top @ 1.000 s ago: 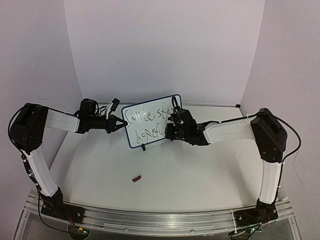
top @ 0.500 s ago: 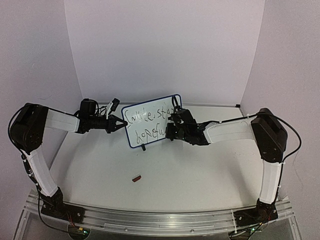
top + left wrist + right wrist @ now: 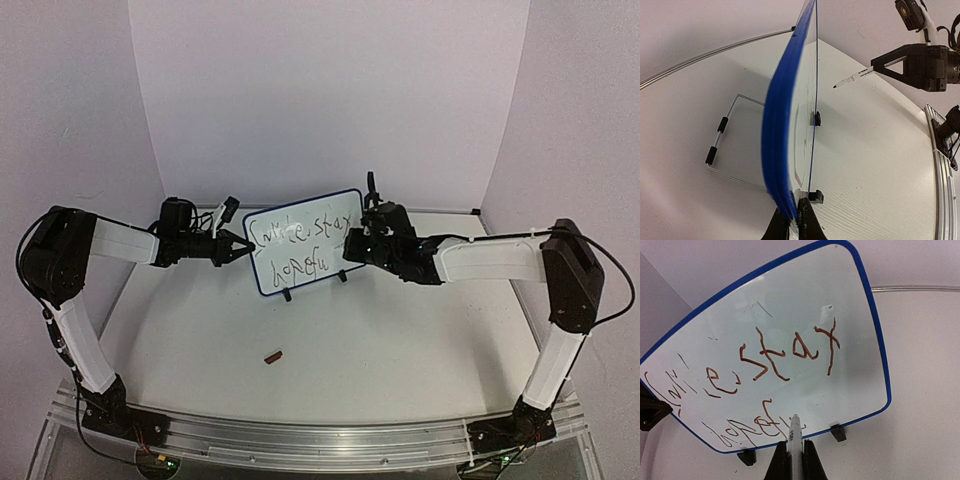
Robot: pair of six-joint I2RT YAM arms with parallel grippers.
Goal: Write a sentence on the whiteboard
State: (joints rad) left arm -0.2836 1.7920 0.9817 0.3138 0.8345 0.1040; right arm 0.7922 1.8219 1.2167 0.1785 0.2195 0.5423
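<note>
Top: whiteboard stands at the worktop's back middle, plain white walls around it. Left gripper is clamped on its left edge.
Left wrist: marker tip sits off the face.
Right wrist: right gripper is clamped on the marker. The sentence looks unfinished, so touch down lightly and keep the board braced.

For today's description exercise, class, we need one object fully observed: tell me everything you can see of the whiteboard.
The whiteboard is small, white and glossy, with rounded corners and a thin blue frame. It stands nearly upright on the table on two black feet, a wire prop behind. Two lines of scrawled dark-red writing cover its face. The left claw pinches one side edge; the marker tip hangs just off it.
</note>
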